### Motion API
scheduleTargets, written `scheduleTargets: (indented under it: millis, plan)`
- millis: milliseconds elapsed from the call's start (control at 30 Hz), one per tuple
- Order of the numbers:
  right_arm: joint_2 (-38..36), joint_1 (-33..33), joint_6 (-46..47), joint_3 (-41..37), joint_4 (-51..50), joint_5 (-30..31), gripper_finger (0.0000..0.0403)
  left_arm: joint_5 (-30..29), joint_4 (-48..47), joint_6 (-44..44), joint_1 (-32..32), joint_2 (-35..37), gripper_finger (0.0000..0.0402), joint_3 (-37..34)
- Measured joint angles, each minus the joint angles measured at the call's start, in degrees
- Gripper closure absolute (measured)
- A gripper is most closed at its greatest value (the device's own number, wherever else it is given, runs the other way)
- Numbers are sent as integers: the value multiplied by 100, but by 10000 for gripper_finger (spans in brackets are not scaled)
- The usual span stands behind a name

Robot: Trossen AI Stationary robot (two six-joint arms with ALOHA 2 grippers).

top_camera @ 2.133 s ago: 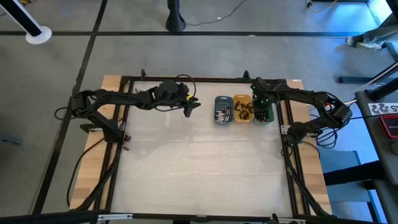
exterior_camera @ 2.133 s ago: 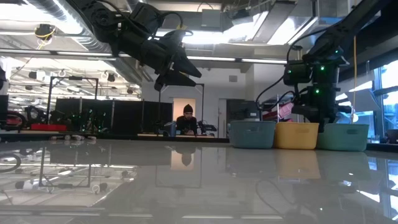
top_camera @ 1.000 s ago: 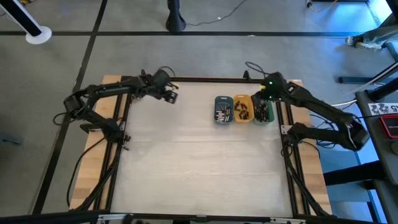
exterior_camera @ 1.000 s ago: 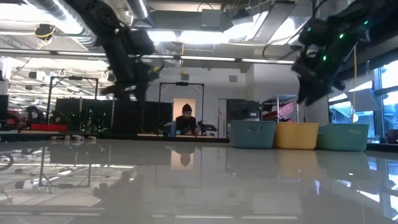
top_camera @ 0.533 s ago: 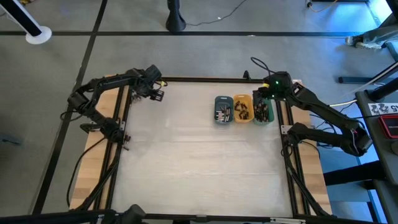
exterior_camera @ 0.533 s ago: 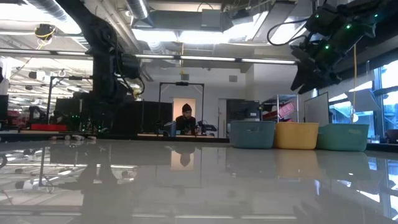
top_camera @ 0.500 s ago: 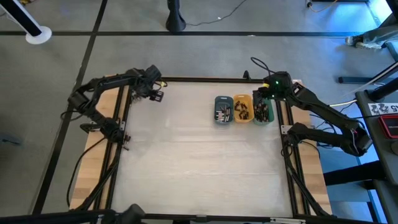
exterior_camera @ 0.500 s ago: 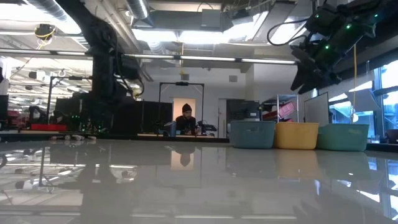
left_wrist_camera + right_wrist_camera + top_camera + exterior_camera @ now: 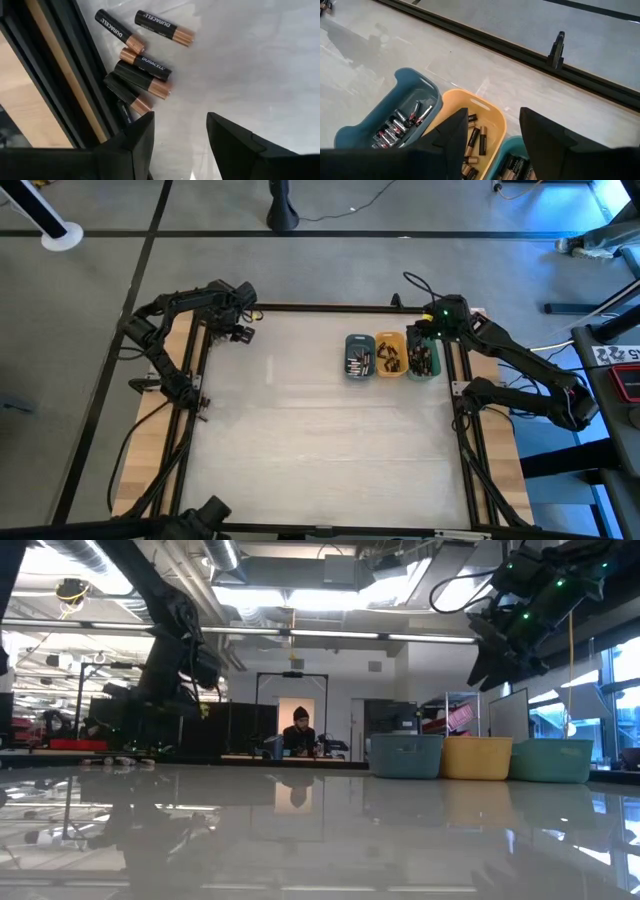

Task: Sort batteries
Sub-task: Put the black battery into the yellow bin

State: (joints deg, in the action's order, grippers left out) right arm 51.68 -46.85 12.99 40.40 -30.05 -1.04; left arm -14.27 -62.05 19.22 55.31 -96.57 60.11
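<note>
The table [image 9: 320,440] is mostly bare, with three trays in a row near its far edge: blue tray [image 9: 359,356], yellow tray [image 9: 391,354] and green tray [image 9: 424,356], each holding batteries. The right arm hangs above the green tray's end of the row; the right gripper [image 9: 490,125] looks down on the trays with its fingers apart and nothing between them. The left arm is folded back at the far left corner, where the left gripper [image 9: 179,131] hovers over loose cells, fingers also apart and empty.

In the left wrist view, six black-and-copper batteries [image 9: 145,62] lie on the table right against the dark frame rail [image 9: 65,70], well apart from the trays.

Judged risks: the two cells nearest the rail lie touching each other and hard against it, so a finger may strike the rail or close on both at once. Round cells may also roll when nudged, perhaps under the rail. A long carry across the table gives a weak grip time to slip
</note>
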Motion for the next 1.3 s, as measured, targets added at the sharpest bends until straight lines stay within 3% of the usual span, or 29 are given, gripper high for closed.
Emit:
scheduleTargets:
  millis: [400, 567, 700, 767, 1000, 1300]
  plan:
    - [0, 0, -322, 0, -150, -5, 221, -138, 170, 623, 87, -372, 231, 108]
    - [0, 0, -474, 0, -146, -4, 221, 15, 73, 218, 116, -370, 231, 259]
    - [1, 0, -596, 0, -103, -2, 221, 224, 72, -744, 6, -368, 231, 558]
    - [1, 0, -599, 0, -71, -4, 221, 174, -32, -1651, -82, -368, 231, 739]
    - [1, 0, -592, 0, 1, -2, 221, -1092, -349, -4983, -403, -406, 231, 766]
    - [4, 0, -435, -290, -8, -5, 221, -1581, -539, -6182, -615, -863, 231, 425]
